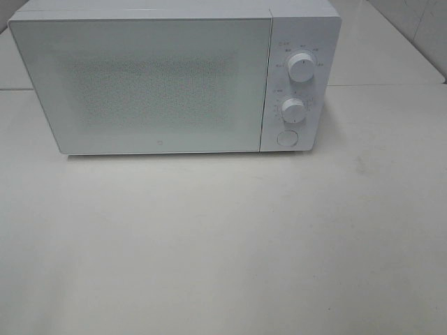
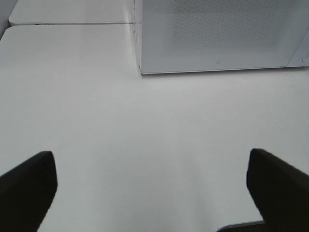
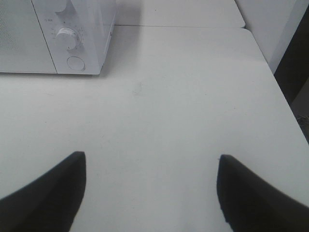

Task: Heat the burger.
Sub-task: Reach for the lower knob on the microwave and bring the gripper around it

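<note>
Your left fingers [image 2: 29,191] stand wide apart above the table [image 1: 223,244], holding nothing. Your right fingers [image 3: 43,193] are spread too, and also hold nothing. The white microwave [image 1: 174,84] sits at the back of the table with its door shut. The burger shows in no view, so you cannot tell where it is.

Set on the far part of the bench [image 1: 223,251]: microwave [image 1: 300,28], door [image 1: 140,84] at left, controls at right, upper knob [image 1: 300,67] above lower knob [image 1: 293,109], button [image 1: 287,137] below both.
</note>
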Controlling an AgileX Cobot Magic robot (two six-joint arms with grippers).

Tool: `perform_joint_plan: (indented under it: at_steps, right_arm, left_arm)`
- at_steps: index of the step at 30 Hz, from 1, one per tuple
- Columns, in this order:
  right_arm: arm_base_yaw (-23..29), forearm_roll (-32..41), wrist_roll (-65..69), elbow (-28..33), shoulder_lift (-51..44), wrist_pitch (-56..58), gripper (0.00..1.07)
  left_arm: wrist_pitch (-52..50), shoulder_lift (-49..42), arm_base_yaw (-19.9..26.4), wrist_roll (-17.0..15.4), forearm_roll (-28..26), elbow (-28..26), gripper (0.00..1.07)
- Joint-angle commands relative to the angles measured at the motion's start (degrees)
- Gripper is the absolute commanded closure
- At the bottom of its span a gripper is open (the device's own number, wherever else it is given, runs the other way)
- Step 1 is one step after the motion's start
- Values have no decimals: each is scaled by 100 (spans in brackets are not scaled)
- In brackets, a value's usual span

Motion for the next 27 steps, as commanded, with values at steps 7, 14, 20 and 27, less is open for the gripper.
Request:
perform_joint_plan:
  at_steps: [7,14,20,27]
  right_arm:
    - [-23,6,-63,11,-155,0,34]
    - [-23,6,-63,11,-155,0,34]
    - [-23,6,-63,11,-155,0,34]
    - [0,6,-57,11,-155,0,34]
  left_arm:
    - [-34,-149,0,-40,0,17,6]
    - [-34,-149,0,-40,0,17,6]
    - [-34,-143,0,-40,0,17,6]
    - [-34,-143,0,-40,0,17,6]
